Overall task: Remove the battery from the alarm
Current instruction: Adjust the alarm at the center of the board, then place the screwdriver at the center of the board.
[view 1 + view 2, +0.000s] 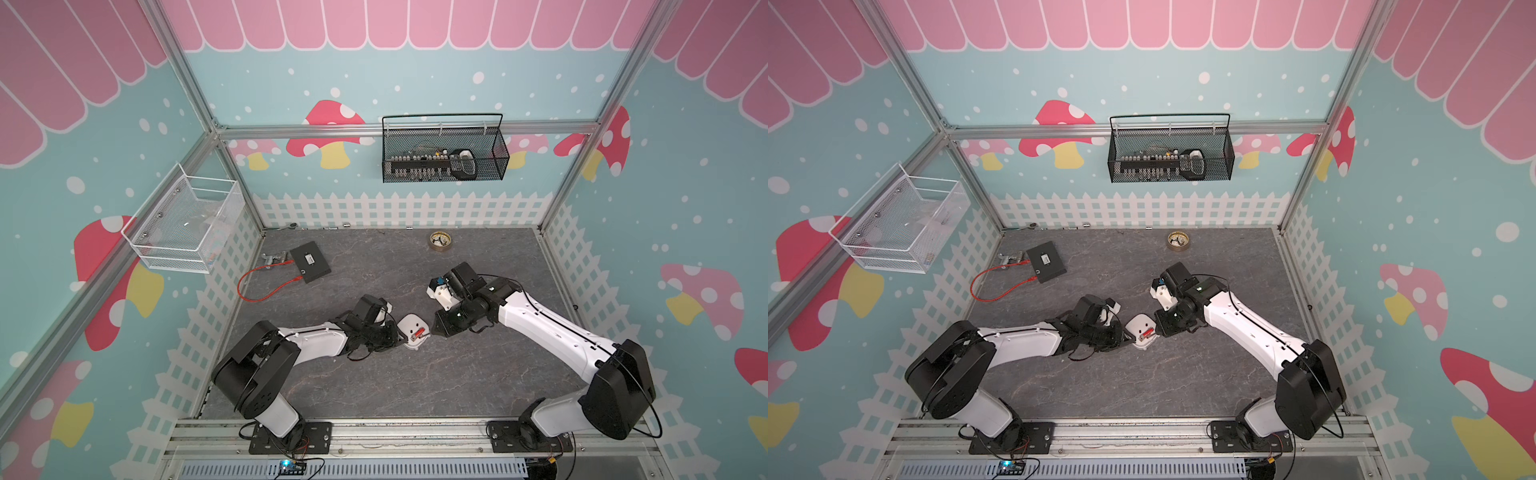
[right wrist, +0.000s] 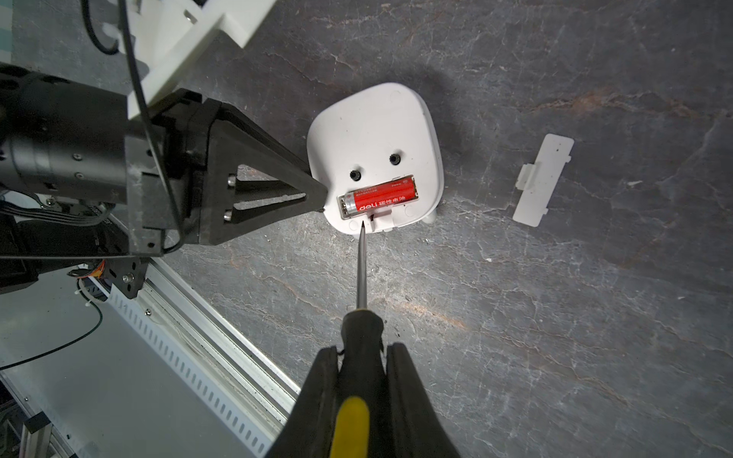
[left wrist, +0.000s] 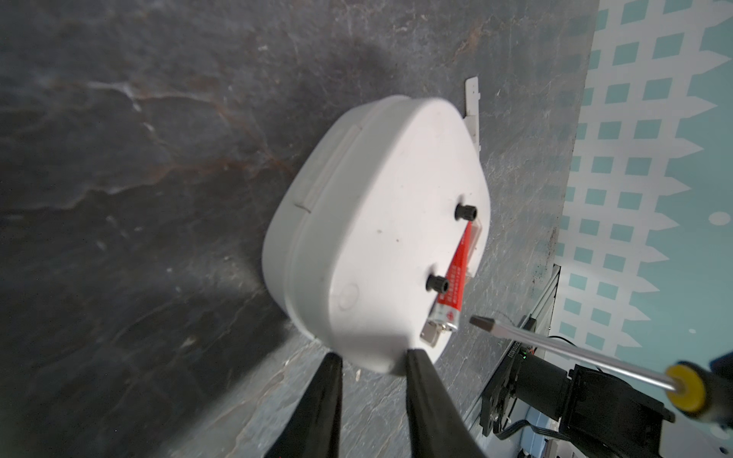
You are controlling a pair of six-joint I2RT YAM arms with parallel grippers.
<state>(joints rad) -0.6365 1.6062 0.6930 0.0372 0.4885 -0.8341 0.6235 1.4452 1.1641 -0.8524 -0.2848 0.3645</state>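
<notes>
White alarm [image 2: 377, 131] corner pinched by left hand [image 3: 371, 353], right hand [image 2: 361, 348] pinching screwdriver [image 2: 361, 269], tip beside red battery [image 2: 378, 198], cover [image 2: 543, 180] apart

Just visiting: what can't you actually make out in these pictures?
1) The face of the alarm: turned toward the table in every view.
2) Whether the screwdriver tip touches the alarm: unclear in both wrist views, too small in both top views.
3) Contents of the black wire basket: too small in both top views, behind mesh.
4) Contents of the brass dish: too small in both top views.
</notes>
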